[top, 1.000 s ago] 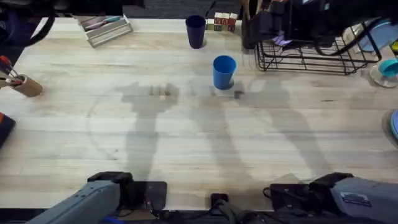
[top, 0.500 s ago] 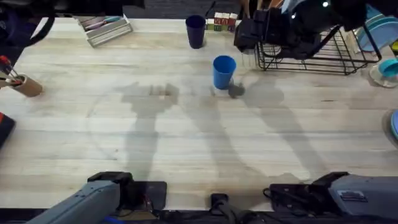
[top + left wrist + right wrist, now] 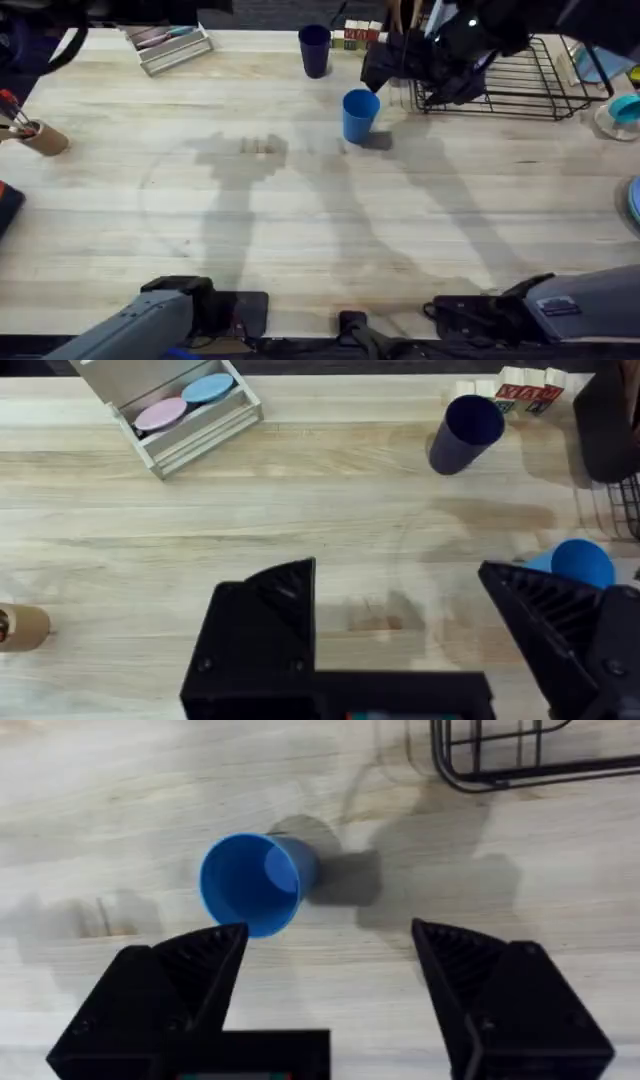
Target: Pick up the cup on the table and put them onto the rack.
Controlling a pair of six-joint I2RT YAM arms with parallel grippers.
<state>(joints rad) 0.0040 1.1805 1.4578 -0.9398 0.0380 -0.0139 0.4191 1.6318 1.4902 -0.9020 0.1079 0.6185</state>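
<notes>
Since a moment ago, the right gripper (image 3: 385,68) has swung leftward from over the rack (image 3: 510,88) toward the blue cup (image 3: 360,115), and now hovers just above it, fingers spread wide with nothing held. That cup stands upright on the table (image 3: 300,230), beside the rack. The left gripper (image 3: 400,645) hangs with fingers apart, empty.

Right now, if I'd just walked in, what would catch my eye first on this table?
Probably the bright blue cup standing upright and alone on the pale wooden table. Just past it hangs the right gripper, open, beside the black wire rack. A dark navy cup stands near the far edge.
</notes>
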